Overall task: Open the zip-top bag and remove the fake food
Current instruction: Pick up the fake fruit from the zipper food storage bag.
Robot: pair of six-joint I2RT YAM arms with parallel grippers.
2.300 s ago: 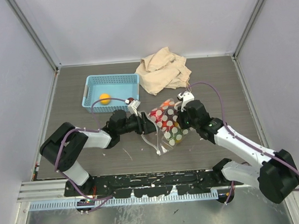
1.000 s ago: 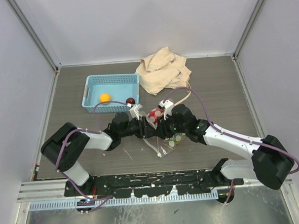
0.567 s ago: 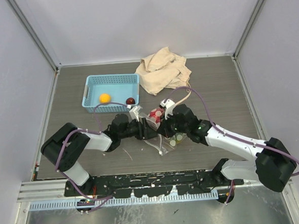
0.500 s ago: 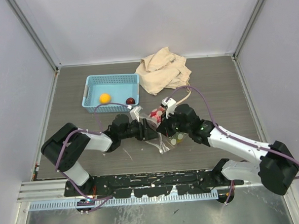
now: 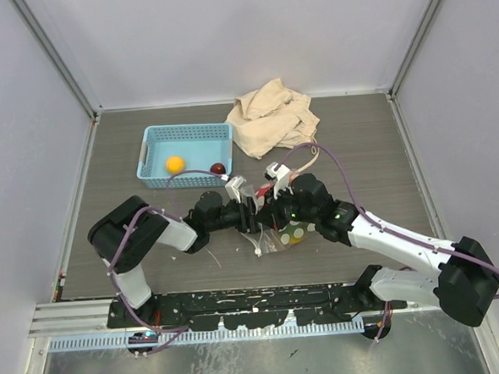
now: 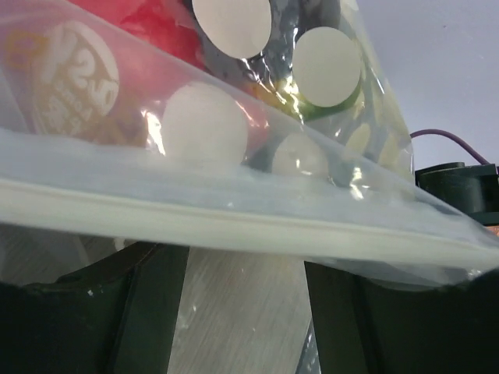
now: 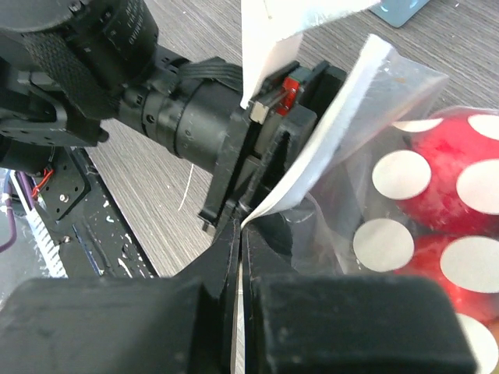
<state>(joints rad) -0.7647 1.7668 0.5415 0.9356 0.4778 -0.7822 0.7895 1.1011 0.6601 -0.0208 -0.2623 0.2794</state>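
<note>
Well, the zip-top bag (image 5: 283, 229) lies near the middle of the surface (image 5: 374, 145), a bit toward 6 o'clock. It is clear plastic with white dots. Both arms meet at it.

The right fingers (image 7: 238, 261) are pressed tight together. They pinch a thin edge of the bag's plastic, just under the white zip strip (image 7: 331, 136). The left fingers (image 5: 253, 212) come at the bag from 9 o'clock. In the left wrist view they stand apart, with bare surface showing between them. The zip strip runs across that view just past the tips. I cannot tell if the tips touch it.

Some fake food (image 7: 456, 175) is inside the bag. Red round pieces show through the dots in the right wrist view. Something green and something yellow show in the left wrist view.

A blue basket (image 5: 182, 129) sits at 10 o'clock on the surface. An orange ball (image 5: 174, 164) and a dark red ball (image 5: 218, 168) lie in it. The dark red one is at the basket's 4 o'clock corner.

A crumpled cloth bag (image 5: 270, 114) rests at 12 o'clock, just beside the basket.
</note>
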